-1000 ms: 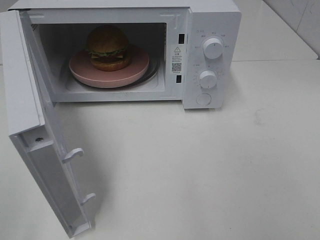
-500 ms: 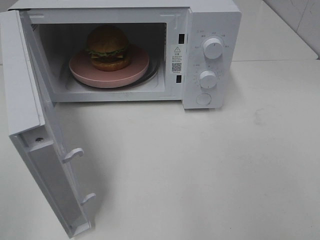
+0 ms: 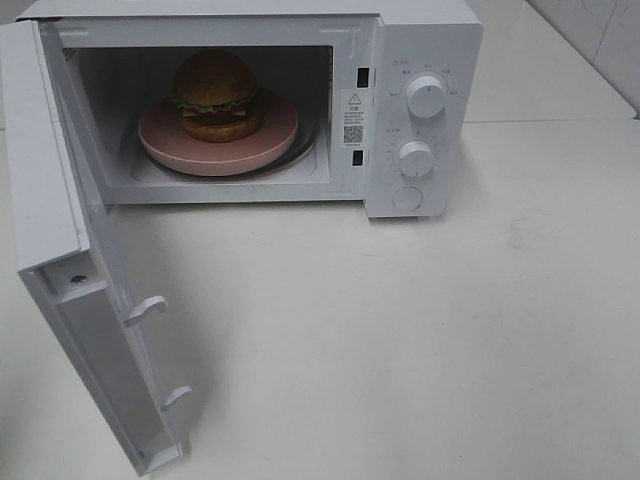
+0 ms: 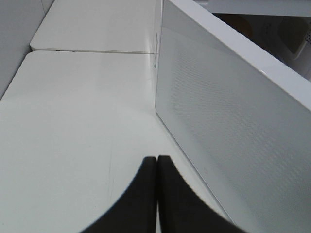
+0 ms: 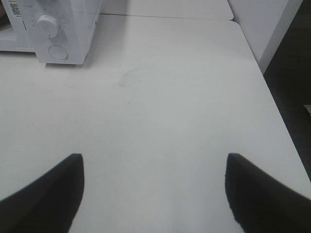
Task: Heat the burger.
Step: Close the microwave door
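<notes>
Nothing has shifted since the earlier frames: the burger (image 3: 215, 95) sits on the pink plate (image 3: 222, 161) inside the open microwave (image 3: 425, 40). My left gripper (image 4: 157, 191) has its fingers pressed together, with the swung-out door (image 4: 228, 111) just beside it. My right gripper (image 5: 154, 162) is spread wide over the table (image 5: 160, 97), the microwave's knob (image 5: 47, 25) well ahead of it.

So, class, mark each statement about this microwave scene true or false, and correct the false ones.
1. The burger sits on the pink plate inside the microwave. True.
2. The microwave is closed. False: its door stands wide open.
3. The left tool is shut. True.
4. The right tool holds the burger. False: it is open above the table, holding nothing.
</notes>
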You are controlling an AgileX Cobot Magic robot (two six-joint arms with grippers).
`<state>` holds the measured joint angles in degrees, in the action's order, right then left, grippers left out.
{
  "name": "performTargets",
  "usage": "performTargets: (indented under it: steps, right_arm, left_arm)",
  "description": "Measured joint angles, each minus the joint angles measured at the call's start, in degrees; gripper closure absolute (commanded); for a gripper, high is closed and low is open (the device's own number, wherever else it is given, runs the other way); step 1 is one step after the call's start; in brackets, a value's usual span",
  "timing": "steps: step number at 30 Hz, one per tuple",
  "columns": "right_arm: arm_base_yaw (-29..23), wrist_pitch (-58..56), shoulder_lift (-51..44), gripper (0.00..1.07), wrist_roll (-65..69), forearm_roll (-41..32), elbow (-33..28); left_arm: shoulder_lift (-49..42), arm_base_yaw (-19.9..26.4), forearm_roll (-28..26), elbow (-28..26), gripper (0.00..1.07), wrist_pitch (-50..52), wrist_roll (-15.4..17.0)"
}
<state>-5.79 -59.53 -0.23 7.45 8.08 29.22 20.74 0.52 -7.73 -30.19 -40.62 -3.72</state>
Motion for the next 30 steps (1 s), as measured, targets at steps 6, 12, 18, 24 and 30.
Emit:
performTargets:
  steps: [6, 12, 18, 24, 30]
  right_arm:
    - [0.0, 0.0, 0.0, 0.32, 0.0, 0.0, 0.0]
    - [0.0, 0.0, 0.0, 0.32, 0.0, 0.0, 0.0]
    - [0.0, 0.0, 0.0, 0.32, 0.0, 0.0, 0.0]
    - [0.0, 0.0, 0.0, 0.32, 0.0, 0.0, 0.0]
    - [0.0, 0.0, 0.0, 0.32, 0.0, 0.0, 0.0]
  left_arm:
    - [5.6, 0.0, 0.1, 2.0, 1.07, 8.5, -1.7]
    - [10.0, 0.0, 0.1, 6.4, 1.07, 19.3, -2.2]
    - [13.2, 0.0, 0.1, 13.1, 1.07, 35.8, -2.6]
    - [15.9, 0.0, 0.1, 16.4, 1.07, 45.3, -2.8]
    - [22.2, 0.0, 1.4, 17.8, 1.07, 56.3, -2.5]
